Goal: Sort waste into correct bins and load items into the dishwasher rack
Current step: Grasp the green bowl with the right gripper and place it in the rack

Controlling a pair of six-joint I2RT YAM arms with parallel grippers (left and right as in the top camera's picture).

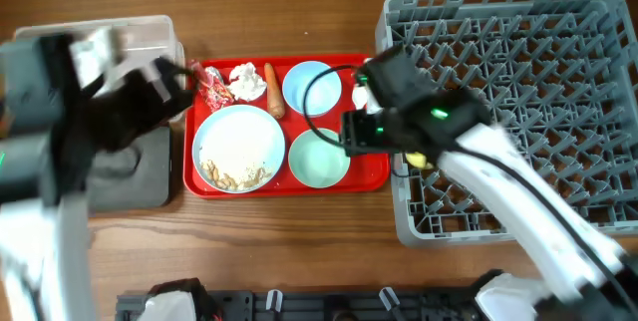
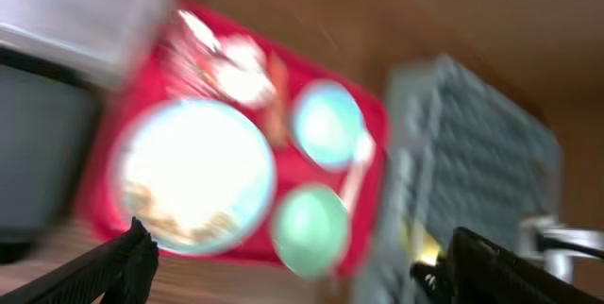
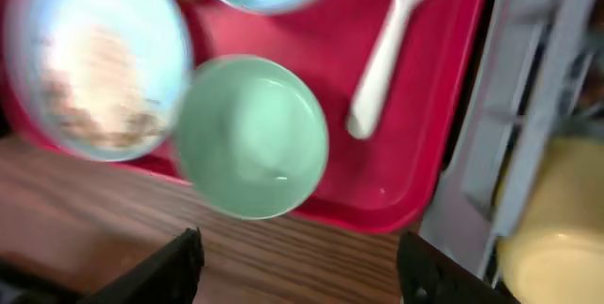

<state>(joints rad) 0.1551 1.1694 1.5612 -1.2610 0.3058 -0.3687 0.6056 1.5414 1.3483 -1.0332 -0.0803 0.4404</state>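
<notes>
On the red tray (image 1: 371,173) lie the pale blue plate (image 1: 237,149) with rice-like scraps (image 1: 234,173), the light blue bowl (image 1: 309,87), the pale green bowl (image 1: 319,159), the carrot (image 1: 272,90), the white tissue (image 1: 247,82) and the red wrapper (image 1: 212,87). The white spoon (image 3: 387,44) lies on the tray's right side. The yellow cup (image 3: 557,238) sits in the grey rack (image 1: 518,92). My right gripper (image 3: 297,266) is open and empty over the tray's right edge, near the green bowl (image 3: 250,134). My left gripper (image 2: 302,276) is open and empty, left of the tray; its view is blurred.
The clear tub (image 1: 150,37) stands at the back left with the black tray (image 1: 130,166) in front of it. The rack fills the right side, touching the red tray's right edge. Bare wooden table lies in front of the tray.
</notes>
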